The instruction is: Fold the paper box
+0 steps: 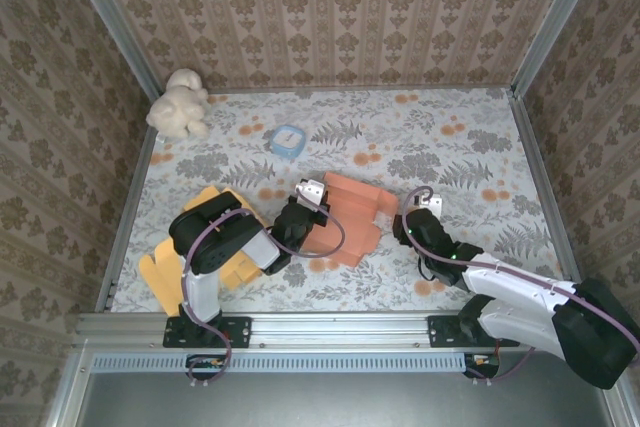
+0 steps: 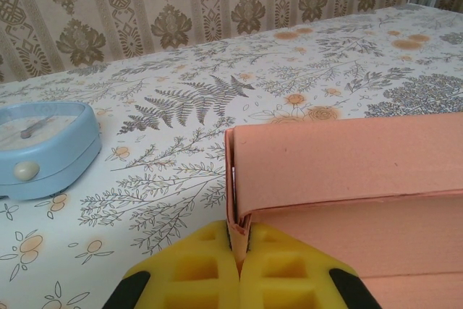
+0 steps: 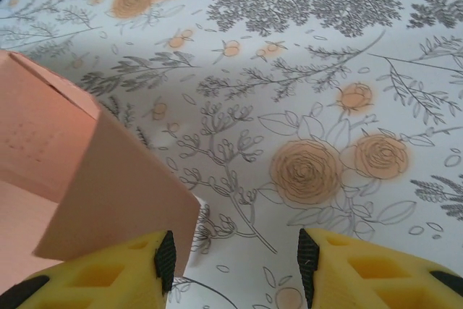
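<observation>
The box (image 1: pixel 350 219) lies in the middle of the table (image 1: pixel 470 147), half-formed. Its long side runs roughly left to right between the two arms. The left gripper (image 2: pixel 239 251) is clamped on the box's left wall, pinching the upright edge where the card doubles over. From that pinch the folded wall runs off to the right.

The right gripper (image 3: pixel 235 262) hangs low over the table just beside the box's right end, its fingers apart with nothing between them. In its wrist view a loose flap of the box stands to its left. The flap's near corner is right by the finger (image 3: pixel 108 276) on that side, though I cannot tell whether they touch.

So the box is anchored on the left, and its free end lies just left of the right gripper, the nearer arm to that flap. I judge the next fold calls for a short move left onto the flap. A clock (image 1: pixel 288 140) sits beyond the box, well apart.
</observation>
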